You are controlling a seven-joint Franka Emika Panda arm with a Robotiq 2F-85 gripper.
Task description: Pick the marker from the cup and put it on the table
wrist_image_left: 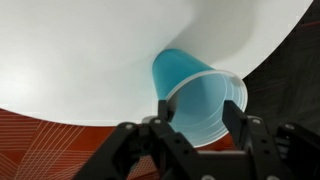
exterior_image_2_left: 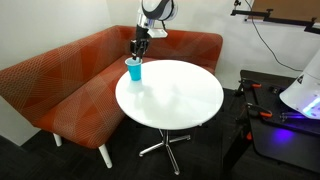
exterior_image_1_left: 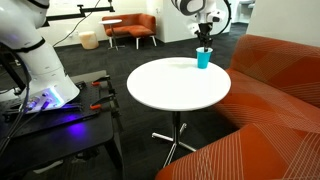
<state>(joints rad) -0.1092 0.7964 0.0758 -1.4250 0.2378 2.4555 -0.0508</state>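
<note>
The turquoise cup (exterior_image_1_left: 204,59) stands upright near the edge of the round white table (exterior_image_1_left: 170,88), on the side next to the orange sofa; it also shows in an exterior view (exterior_image_2_left: 134,70). My gripper (exterior_image_1_left: 204,40) hangs just above the cup's mouth (exterior_image_2_left: 138,48). In the wrist view the gripper (wrist_image_left: 197,110) is open, its two dark fingers on either side of the cup's rim (wrist_image_left: 205,95). I cannot make out the marker in any view; the part of the cup's inside that I see looks plain blue.
An orange curved sofa (exterior_image_2_left: 70,75) (exterior_image_1_left: 275,90) wraps round the table behind the cup. A dark workbench (exterior_image_1_left: 60,120) with red-handled tools and the robot's white base (exterior_image_1_left: 40,60) stands on the far side. An orange armchair (exterior_image_1_left: 130,28) is at the back.
</note>
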